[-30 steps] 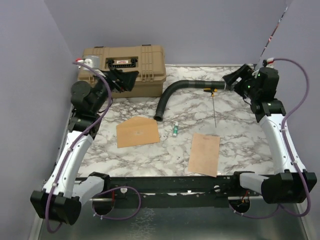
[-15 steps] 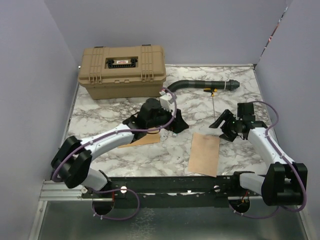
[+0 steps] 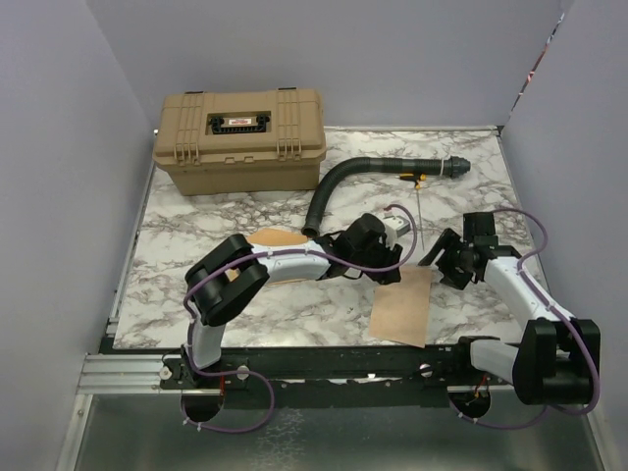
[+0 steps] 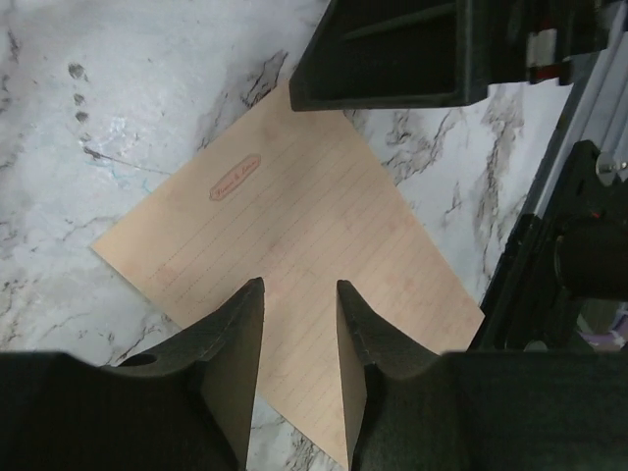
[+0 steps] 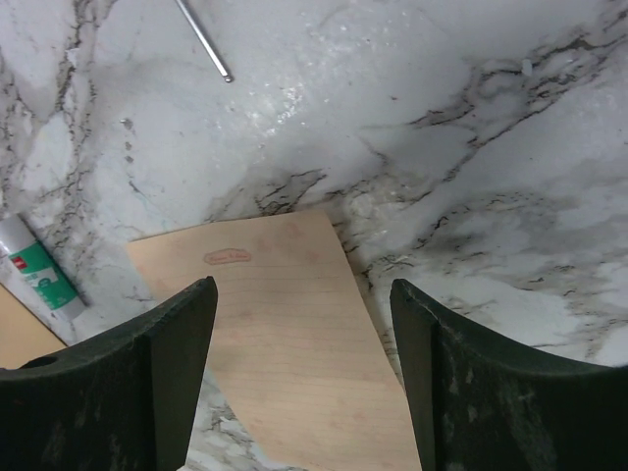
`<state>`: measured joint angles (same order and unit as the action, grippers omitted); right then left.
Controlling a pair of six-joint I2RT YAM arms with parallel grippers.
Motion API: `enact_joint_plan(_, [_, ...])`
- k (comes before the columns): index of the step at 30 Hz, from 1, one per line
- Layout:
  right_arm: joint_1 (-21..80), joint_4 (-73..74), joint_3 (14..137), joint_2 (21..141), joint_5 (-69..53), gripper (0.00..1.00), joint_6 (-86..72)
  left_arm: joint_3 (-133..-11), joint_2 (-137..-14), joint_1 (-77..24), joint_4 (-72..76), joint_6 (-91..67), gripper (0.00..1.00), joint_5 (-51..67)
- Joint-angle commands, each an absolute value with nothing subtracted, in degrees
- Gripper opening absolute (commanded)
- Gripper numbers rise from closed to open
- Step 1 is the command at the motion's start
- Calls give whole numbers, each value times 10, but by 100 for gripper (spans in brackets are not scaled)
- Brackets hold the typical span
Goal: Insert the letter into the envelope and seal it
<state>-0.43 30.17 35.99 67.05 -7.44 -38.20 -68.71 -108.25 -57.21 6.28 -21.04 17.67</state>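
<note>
First, locate the letter (image 3: 402, 309). It lies flat on the desk (image 3: 177, 235), right of centre and close to the near edge, with its long side running front to back. In the left wrist view you can make out faint ruled lines on it and a small oval mark (image 4: 235, 179) near one corner.

Next, check the left gripper (image 4: 300, 287). The left arm reaches across the desk to the right, and the gripper hangs over the far left part of the letter. Its fingers (image 4: 234, 363) stand a narrow gap apart with nothing between them, and the paper shows through the gap. You cannot tell whether the fingertips touch the sheet.

Then check the right gripper (image 5: 302, 287). It is near the far right corner of the letter, jaws spread wide and holding nothing. The far end of the letter shows between its fingers.

The envelope (image 3: 275, 238) lies left of the letter and apart from it. The left arm hides most of it, so you see only strips of its far and near edges from above. A small white-and-green tube (image 5: 34, 277) lies between envelope and letter.

Other items on the desk:
- a screwdriver (image 3: 417, 201), beyond the right gripper
- a black hose (image 3: 339, 177), curving toward the far right
- a tan toolbox (image 3: 240, 137), at the far left
</note>
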Motion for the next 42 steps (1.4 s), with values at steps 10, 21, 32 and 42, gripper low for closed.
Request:
enact_joint_plan(10, [-14, 261, 335, 702, -155, 74, -312, -634, -1137, -584, 68, -191, 28, 145])
enact_joint_plan(21, [-14, 215, 298, 726, -203, 66, -342, -608, -1138, -584, 48, -189, 17, 70])
enact_joint_plan(32, [-15, 136, 255, 669, -267, 52, -359, -595, -1112, -548, 25, -203, 11, 34])
enact_joint_plan(42, [-16, 169, 254, 682, -252, 78, -362, -590, -1109, -522, 14, -215, 10, 27])
